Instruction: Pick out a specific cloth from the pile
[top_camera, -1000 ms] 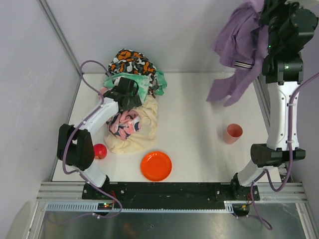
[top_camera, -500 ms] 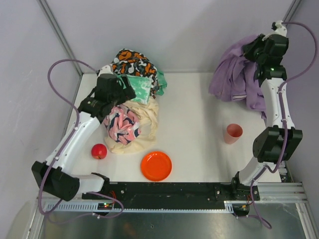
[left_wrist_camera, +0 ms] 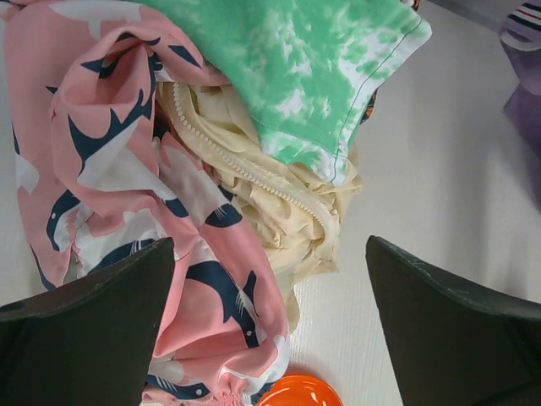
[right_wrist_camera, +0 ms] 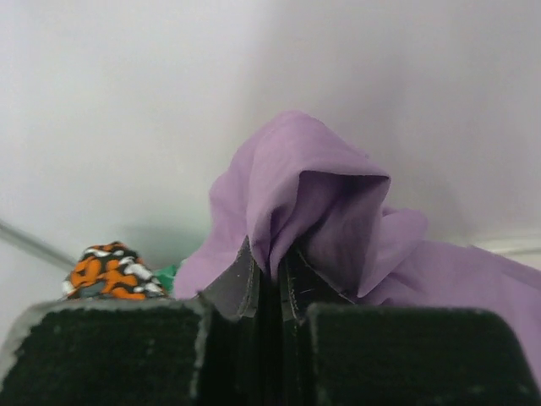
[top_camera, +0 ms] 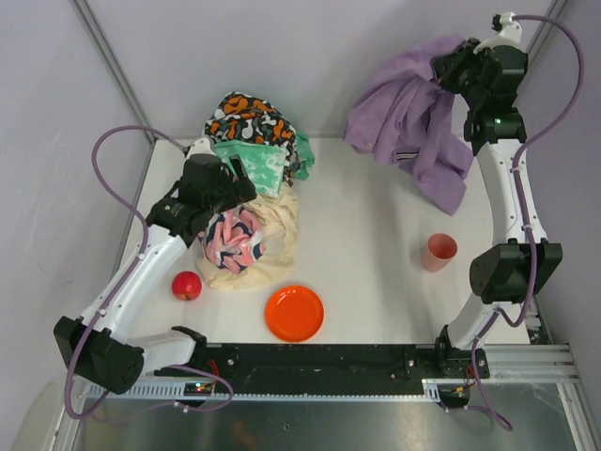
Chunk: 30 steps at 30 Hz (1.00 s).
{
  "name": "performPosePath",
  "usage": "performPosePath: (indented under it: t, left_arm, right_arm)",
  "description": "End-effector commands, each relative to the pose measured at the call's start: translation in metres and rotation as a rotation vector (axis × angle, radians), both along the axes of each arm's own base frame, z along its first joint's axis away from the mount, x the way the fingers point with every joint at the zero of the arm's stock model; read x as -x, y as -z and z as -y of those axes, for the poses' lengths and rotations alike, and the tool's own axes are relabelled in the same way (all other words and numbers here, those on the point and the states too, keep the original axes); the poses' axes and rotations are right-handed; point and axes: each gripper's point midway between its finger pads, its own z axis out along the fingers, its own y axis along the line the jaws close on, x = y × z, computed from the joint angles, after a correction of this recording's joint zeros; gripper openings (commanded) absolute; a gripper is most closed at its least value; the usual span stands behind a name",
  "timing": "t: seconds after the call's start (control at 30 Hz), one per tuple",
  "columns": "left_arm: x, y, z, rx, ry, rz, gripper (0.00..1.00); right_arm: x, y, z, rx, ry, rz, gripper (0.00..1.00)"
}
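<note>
Your right pincer (right_wrist_camera: 270,275) is clamped on a fold of the lilac cloth (top_camera: 408,117), hanging high at far right, well apart from the pile (top_camera: 249,202); lower it onto bare surface (top_camera: 366,235), clear of the pink cup (top_camera: 439,252). Your left pincer (left_wrist_camera: 266,254) hovers spread wide over the pile, empty. How deep the fold sits in the grip is hidden.
</note>
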Motion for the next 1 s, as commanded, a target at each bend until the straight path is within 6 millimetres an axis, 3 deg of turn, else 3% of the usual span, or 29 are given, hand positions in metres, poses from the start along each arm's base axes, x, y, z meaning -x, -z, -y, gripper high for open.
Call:
performPosePath:
  t: [0.0, 0.13, 0.37, 0.43, 0.5, 0.53, 0.57, 0.63, 0.73, 0.83, 0.9, 0.93, 0.97]
  left_arm:
    - [0.009, -0.006, 0.004, 0.029, 0.018, 0.028, 1.00]
    - [0.015, 0.004, 0.004, 0.031, 0.019, 0.009, 1.00]
    - [0.024, 0.020, 0.005, 0.036, 0.031, -0.025, 1.00]
    - [0.029, 0.021, 0.008, 0.047, 0.051, -0.031, 1.00]
    - [0.034, 0.021, 0.009, 0.057, 0.069, -0.031, 1.00]
    - [0.037, 0.021, 0.009, 0.062, 0.073, -0.029, 1.00]
    - [0.040, 0.020, 0.009, 0.069, 0.078, -0.025, 1.00]
    - [0.045, 0.018, 0.009, 0.084, 0.083, -0.019, 1.00]
    - [0.056, 0.015, 0.009, 0.110, 0.096, -0.006, 1.00]
    - [0.067, 0.014, 0.010, 0.134, 0.120, 0.001, 1.00]
    - [0.076, 0.014, 0.010, 0.144, 0.136, 0.004, 1.00]
    - [0.080, 0.014, 0.009, 0.143, 0.143, 0.004, 1.00]
    - [0.084, 0.015, 0.008, 0.141, 0.149, 0.004, 1.00]
  right_arm:
    - [0.000, 0.007, 0.063, -0.012, 0.207, 0.020, 0.00]
    - [0.004, 0.080, 0.100, 0.038, 0.331, -0.145, 0.00]
    - [0.004, 0.256, 0.081, 0.066, 0.265, -0.496, 0.03]
    - [0.003, 0.290, 0.070, 0.059, 0.221, -0.588, 0.24]
    - [0.005, 0.307, 0.069, 0.066, 0.227, -0.657, 0.52]
    - [0.008, 0.310, 0.071, 0.077, 0.244, -0.683, 0.73]
    - [0.008, 0.303, 0.073, 0.089, 0.252, -0.688, 0.86]
    - [0.014, 0.282, 0.076, 0.113, 0.269, -0.682, 0.96]
    - [0.036, 0.226, 0.085, 0.135, 0.324, -0.613, 0.99]
    - [0.076, 0.169, 0.094, 0.143, 0.386, -0.528, 0.99]
    - [0.107, 0.145, 0.101, 0.143, 0.431, -0.481, 0.99]
    - [0.121, 0.147, 0.104, 0.152, 0.445, -0.476, 0.99]
    - [0.139, 0.137, 0.107, 0.151, 0.465, -0.437, 0.99]
